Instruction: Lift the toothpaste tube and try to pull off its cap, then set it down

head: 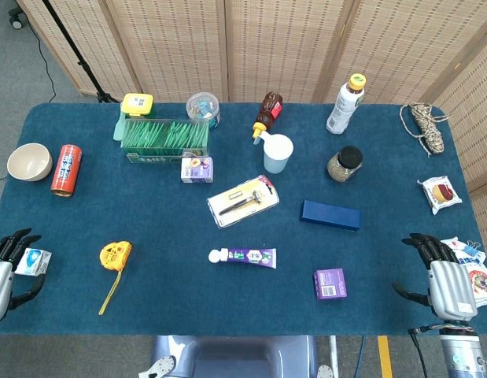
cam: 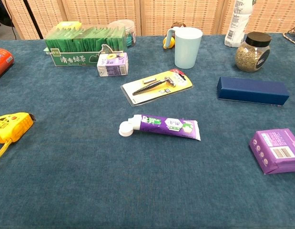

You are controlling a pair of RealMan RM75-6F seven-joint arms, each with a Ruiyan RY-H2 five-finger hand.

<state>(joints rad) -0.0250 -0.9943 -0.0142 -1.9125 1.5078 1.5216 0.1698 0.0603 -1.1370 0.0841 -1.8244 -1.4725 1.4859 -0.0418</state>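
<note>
toothpaste tube [head: 245, 256]: flat on the blue table [head: 164, 307], near the front middle, white cap [head: 219, 255] pointing to 9 o'clock, nothing touching it
left hand [head: 5, 272]: way out at the 8 o'clock corner, fingers spread, holding nothing, small carton [head: 32, 261] right beside it
right hand [head: 441, 279]: 4 o'clock corner, fingers apart, holding nothing
neighbors: razor pack [head: 243, 201] at the tube's 12 o'clock, purple box [head: 330, 283] at its 4 o'clock, yellow tape measure [head: 116, 256] off at 9

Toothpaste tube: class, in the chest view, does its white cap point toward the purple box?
No. The toothpaste tube has its white cap at the left end, pointing away from the purple box on the right.
</note>
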